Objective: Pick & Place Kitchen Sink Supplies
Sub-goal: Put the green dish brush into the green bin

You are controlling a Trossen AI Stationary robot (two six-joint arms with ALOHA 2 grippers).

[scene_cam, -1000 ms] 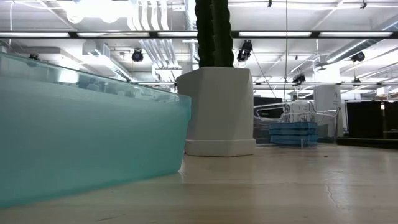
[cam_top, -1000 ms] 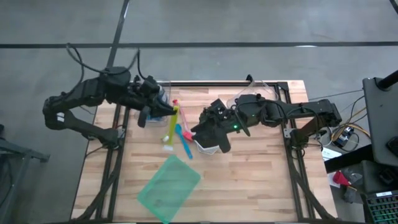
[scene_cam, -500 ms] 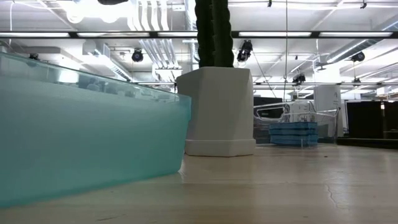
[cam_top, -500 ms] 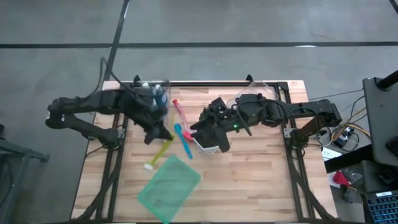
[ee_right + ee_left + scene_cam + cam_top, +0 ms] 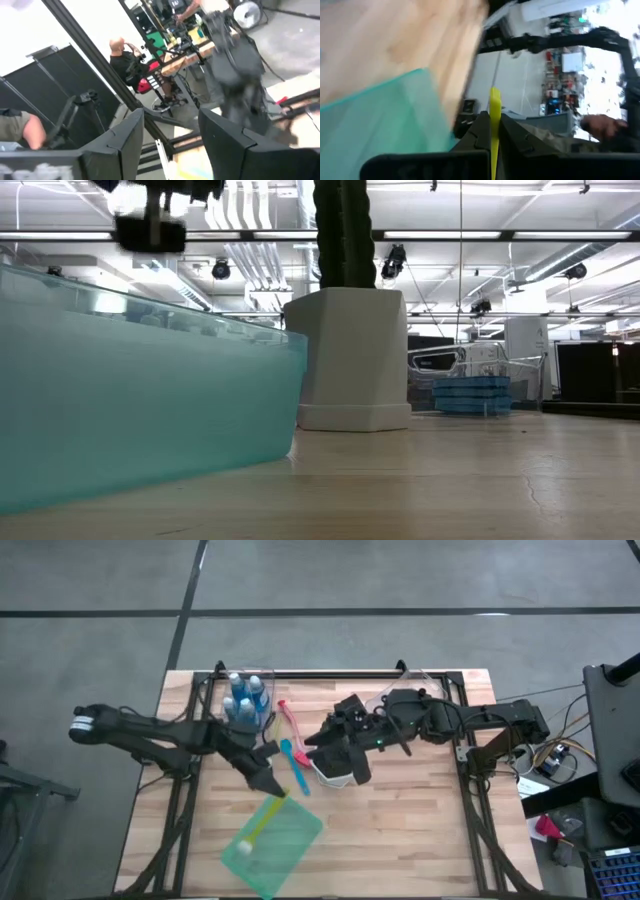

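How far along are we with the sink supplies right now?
Nothing looks finished. In hand: the left gripper is shut on the lime brush, whose head hangs over the green bin. Left: the red brush and blue brush lie mid-table, and the four blue bottles stand at the back edge. The right gripper is high above the white pot, half open.

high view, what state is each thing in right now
left claw: shut on the lime brush, over the green bin
right claw: jaws apart high above the white pot
blue bottles: upright, capped
red brush: lying flat
blue brush: lying flat
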